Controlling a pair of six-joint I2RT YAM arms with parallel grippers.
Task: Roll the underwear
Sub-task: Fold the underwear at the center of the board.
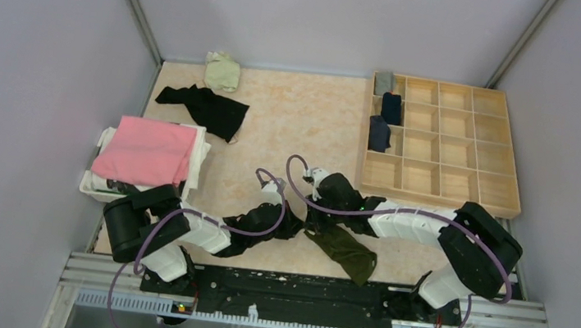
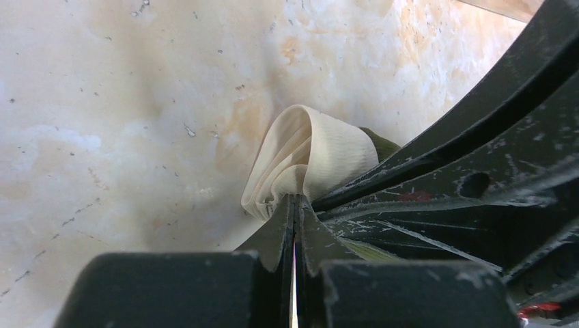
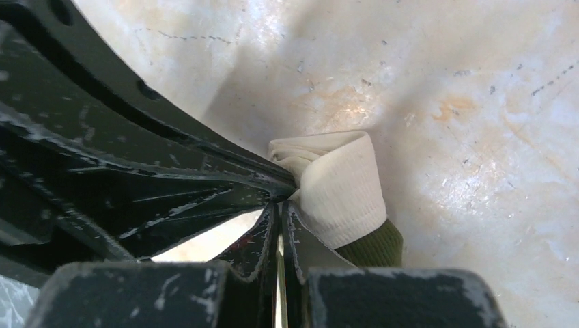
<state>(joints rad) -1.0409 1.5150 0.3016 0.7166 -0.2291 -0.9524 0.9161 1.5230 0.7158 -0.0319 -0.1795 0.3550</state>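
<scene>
**Both grippers pinching the olive underwear's waistband**

Top view: the left arm (image 1: 197, 232) and the right arm (image 1: 404, 222) are reaching inward and meeting just off the middle of the near edge of the table (image 1: 309, 117). The olive underwear (image 1: 347, 253) is lying crumpled there, trailing toward the near edge. A wooden divided tray (image 1: 441, 203) is sitting at the far right corner. Its left column is holding a grey roll (image 1: 383, 82) and two navy rolls (image 1: 391, 108). A folded pink cloth (image 1: 147, 150) is resting on a white basket (image 1: 95, 185) at the left edge. A dark garment (image 1: 207, 107) and a pale green garment (image 1: 223, 70) are lying toward the far left corner.

Left wrist view: the left gripper (image 2: 295, 205) is pressing its jaws together on a bunched fold of the cream waistband (image 2: 321, 154), with olive fabric showing just behind.

Right wrist view: the right gripper (image 3: 280, 205) is likewise clamping the waistband tight, with olive cloth emerging below the fold.
</scene>
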